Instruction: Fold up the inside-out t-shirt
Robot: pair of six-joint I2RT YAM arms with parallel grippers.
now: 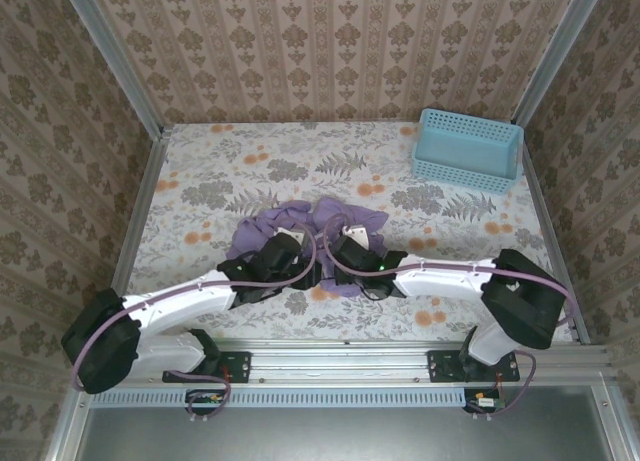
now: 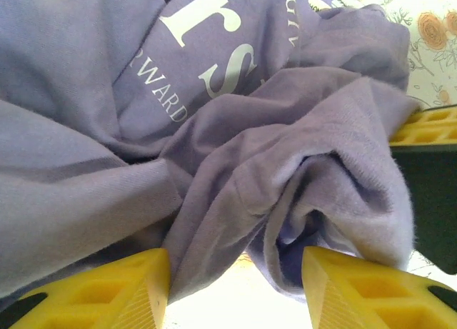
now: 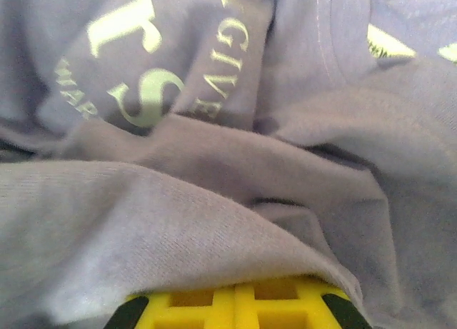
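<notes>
The inside-out t-shirt [image 1: 300, 221] is a crumpled lavender heap in the middle of the table, with white lettering [image 2: 214, 51] facing up on one fold. My left gripper [image 1: 296, 249] is at its near left edge. In the left wrist view that gripper [image 2: 235, 290] is open, its yellow fingers [image 2: 121, 290] wide apart, and a bunched fold [image 2: 285, 200] hangs between them over bright table. My right gripper [image 1: 338, 245] is at the near right edge. In the right wrist view it [image 3: 235, 304] is shut, and a thick fold of the t-shirt [image 3: 178, 236] covers its tips.
A light blue basket [image 1: 468, 149] stands at the back right of the floral tablecloth [image 1: 230, 151]. Patterned walls close in the table on three sides. A yellow finger of the right gripper [image 2: 428, 125] shows at the right edge of the left wrist view.
</notes>
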